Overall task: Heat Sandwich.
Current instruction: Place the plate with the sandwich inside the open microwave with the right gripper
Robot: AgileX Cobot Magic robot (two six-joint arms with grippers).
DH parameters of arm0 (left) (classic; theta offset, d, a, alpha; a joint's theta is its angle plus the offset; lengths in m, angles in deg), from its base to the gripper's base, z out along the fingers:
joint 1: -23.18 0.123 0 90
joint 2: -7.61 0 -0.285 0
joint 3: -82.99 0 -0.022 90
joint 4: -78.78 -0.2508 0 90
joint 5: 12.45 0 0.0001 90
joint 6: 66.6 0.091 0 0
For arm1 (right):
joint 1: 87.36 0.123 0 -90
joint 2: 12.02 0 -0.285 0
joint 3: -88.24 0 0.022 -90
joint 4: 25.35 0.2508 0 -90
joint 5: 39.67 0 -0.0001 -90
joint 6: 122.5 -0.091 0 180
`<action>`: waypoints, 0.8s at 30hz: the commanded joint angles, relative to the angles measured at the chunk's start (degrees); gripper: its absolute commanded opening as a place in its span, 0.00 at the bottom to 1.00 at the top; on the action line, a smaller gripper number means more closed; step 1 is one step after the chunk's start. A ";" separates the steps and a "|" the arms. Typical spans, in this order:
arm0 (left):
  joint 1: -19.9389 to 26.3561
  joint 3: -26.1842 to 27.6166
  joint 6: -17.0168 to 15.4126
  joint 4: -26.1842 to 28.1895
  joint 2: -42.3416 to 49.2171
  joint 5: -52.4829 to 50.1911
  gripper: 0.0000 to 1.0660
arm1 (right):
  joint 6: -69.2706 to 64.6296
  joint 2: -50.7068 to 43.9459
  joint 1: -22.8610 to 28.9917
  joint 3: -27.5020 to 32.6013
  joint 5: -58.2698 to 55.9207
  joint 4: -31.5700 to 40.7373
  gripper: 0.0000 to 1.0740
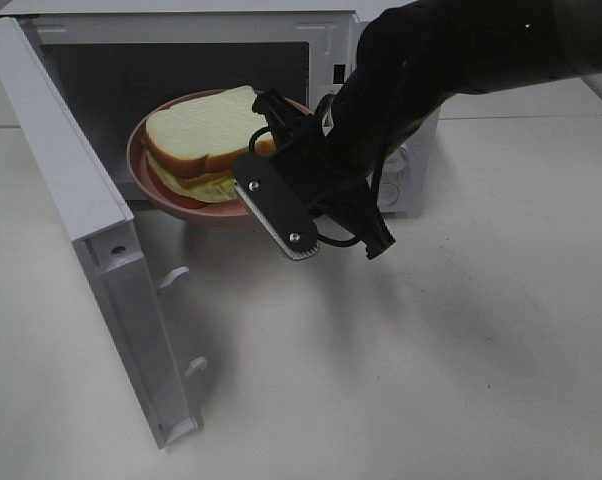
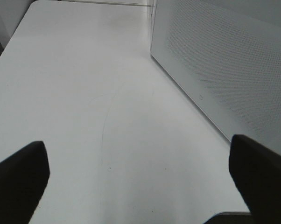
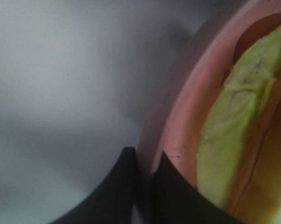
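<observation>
Right pincer (image 3: 145, 161): 2 fingers pinched together on the rim of the pink plate (image 3: 178, 121). Sandwich (image 1: 206, 130) lies flat on that plate, just past the fingertips, with 2 slices stacked level. A crust edge faces the pincer, and yellow-green filling shows along the outward side. Near-square, no clear long axis.

Plate sits in the mouth of the microwave (image 1: 181, 25). Door (image 1: 71, 190) stands wide open beyond the plate. Open table (image 1: 461, 340) behind the pincer.

Left pincer (image 2: 138, 168): jaws spread wide over bare table, a white perforated panel (image 2: 224, 70) beside it.
</observation>
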 commanded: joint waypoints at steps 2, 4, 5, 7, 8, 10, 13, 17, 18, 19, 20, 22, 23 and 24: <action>0.29 -0.06 -0.29 0.34 0.23 -0.23 0.91 | -4.18 2.18 0.23 -3.78 1.26 -2.01 0.03; 0.29 -0.06 -0.29 0.34 0.23 -0.23 0.91 | -5.84 3.78 0.23 -5.61 1.20 -3.67 0.03; 0.29 -0.06 -0.29 0.34 0.23 -0.23 0.91 | -5.84 3.78 0.23 -5.61 1.20 -3.67 0.03; 0.29 -0.06 -0.29 0.34 0.23 -0.23 0.91 | -7.10 4.81 0.17 -6.99 0.97 -4.70 0.03; 0.29 -0.06 -0.29 0.34 0.23 -0.23 0.91 | -7.45 5.33 0.17 -7.73 0.74 -4.98 0.03; 0.29 -0.06 -0.29 0.34 0.23 -0.23 0.91 | -8.42 6.82 0.11 -9.91 -0.52 -5.04 0.03; 0.29 -0.06 -0.29 0.34 0.23 -0.23 0.91 | -10.03 8.88 0.11 -13.12 -2.01 -5.33 0.03; 0.29 -0.06 -0.29 0.34 0.23 -0.23 0.91 | -12.55 11.80 0.11 -17.48 -3.04 -5.90 0.03; 0.29 -0.06 -0.29 0.34 0.23 -0.23 0.91 | -13.46 13.24 0.11 -19.65 -3.32 -5.90 0.03; 0.29 -0.06 -0.29 0.34 0.23 -0.23 0.91 | -13.46 13.24 0.11 -19.65 -3.32 -5.90 0.03; 0.29 -0.06 -0.29 0.34 0.23 -0.23 0.91 | -13.87 13.92 0.11 -20.63 -3.55 -5.90 0.03; 0.29 -0.06 -0.29 0.34 0.23 -0.23 0.91 | -15.58 15.76 0.11 -23.20 -3.84 -5.90 0.03; 0.29 -0.06 -0.29 0.34 0.23 -0.23 0.91 | -15.58 15.76 0.11 -23.20 -3.84 -5.90 0.03; 0.29 -0.06 -0.29 0.34 0.23 -0.23 0.91 | -16.10 16.33 0.11 -23.95 -3.95 -5.90 0.03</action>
